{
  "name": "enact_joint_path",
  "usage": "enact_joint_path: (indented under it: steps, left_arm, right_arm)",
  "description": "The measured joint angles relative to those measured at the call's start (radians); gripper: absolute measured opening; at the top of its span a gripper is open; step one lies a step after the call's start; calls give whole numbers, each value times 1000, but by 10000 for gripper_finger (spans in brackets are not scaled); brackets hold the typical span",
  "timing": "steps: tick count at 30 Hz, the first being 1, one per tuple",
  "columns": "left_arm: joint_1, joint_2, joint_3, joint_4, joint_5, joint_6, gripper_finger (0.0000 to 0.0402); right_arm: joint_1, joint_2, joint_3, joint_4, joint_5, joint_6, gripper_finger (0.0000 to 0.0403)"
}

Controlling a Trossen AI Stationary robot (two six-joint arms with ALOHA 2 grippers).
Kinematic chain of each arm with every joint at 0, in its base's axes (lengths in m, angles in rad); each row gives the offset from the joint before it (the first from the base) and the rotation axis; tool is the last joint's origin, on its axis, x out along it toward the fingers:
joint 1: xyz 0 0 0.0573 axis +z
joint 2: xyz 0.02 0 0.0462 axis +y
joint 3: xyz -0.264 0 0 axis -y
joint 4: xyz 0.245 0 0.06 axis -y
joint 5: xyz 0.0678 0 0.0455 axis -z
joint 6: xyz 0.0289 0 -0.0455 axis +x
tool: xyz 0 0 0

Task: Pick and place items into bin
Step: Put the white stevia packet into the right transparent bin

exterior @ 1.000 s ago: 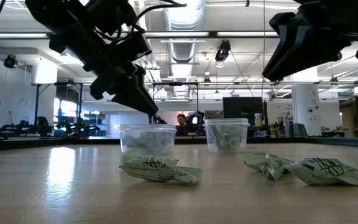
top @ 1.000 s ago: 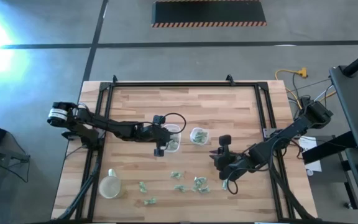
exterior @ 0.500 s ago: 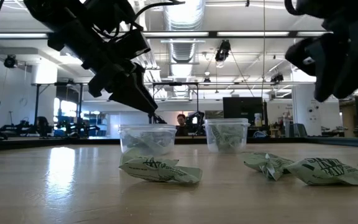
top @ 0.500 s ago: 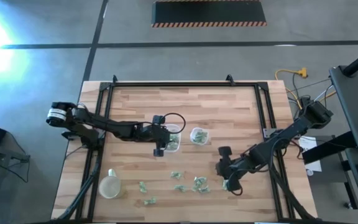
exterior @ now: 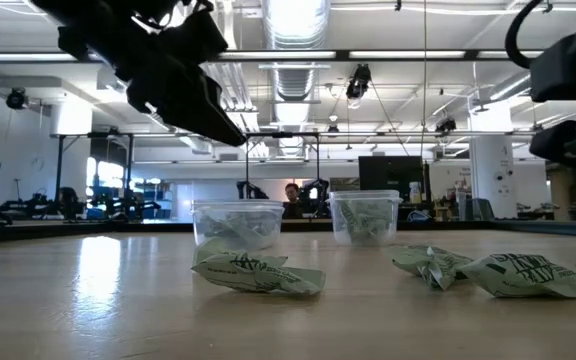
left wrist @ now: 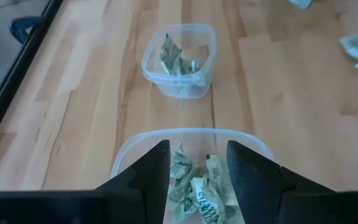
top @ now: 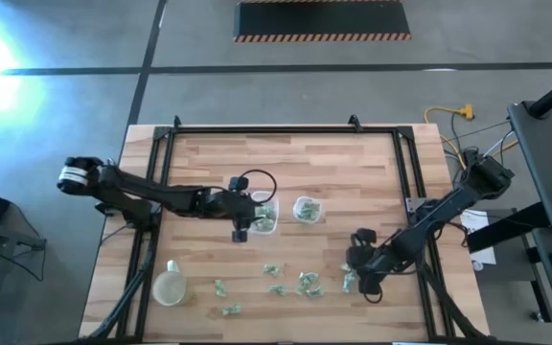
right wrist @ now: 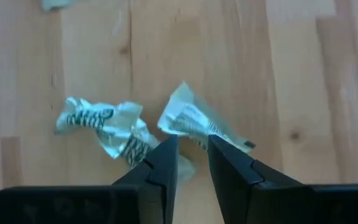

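High view shows the right gripper (top: 351, 280) low over loose wrapped pieces (top: 307, 284), fingers part open, holding nothing. It should straddle one wrapper squarely before closing. The left gripper (left wrist: 197, 163) hangs open and empty over a clear tub (left wrist: 124, 155).

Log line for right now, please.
left tool: open over bin | right tool: at wrapper on table, no grip seen | loose wrappers remain

Left arm stretched across the table, left gripper (left wrist: 197, 163) with fingers parted, right arm angled low, right gripper (right wrist: 191, 155) pointing down, fingers narrowly apart
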Motion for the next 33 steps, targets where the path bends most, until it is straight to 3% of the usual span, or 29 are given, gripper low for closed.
enact_joint_path:
  steps: [33]
  left_arm:
    - [-19,-9,-1,-8,2,1,142]
  right_arm:
    - [13,2,-16,18,148,-127,113]
